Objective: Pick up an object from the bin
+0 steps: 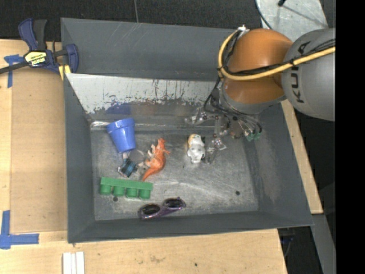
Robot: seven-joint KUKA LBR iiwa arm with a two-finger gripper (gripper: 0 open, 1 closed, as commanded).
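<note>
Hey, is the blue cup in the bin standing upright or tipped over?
Tipped over. The blue cup lies on its side at the left of the bin, its tapered wall showing, wide rim toward the back.

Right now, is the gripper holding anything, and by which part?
Nothing visibly held. The gripper hangs just right of the small white figure; whether they touch cannot be told.

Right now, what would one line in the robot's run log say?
arm: low over bin right half | nearest: white toy figure, just left of it | others: orange dinosaur, blue cup, purple sunglasses
</note>
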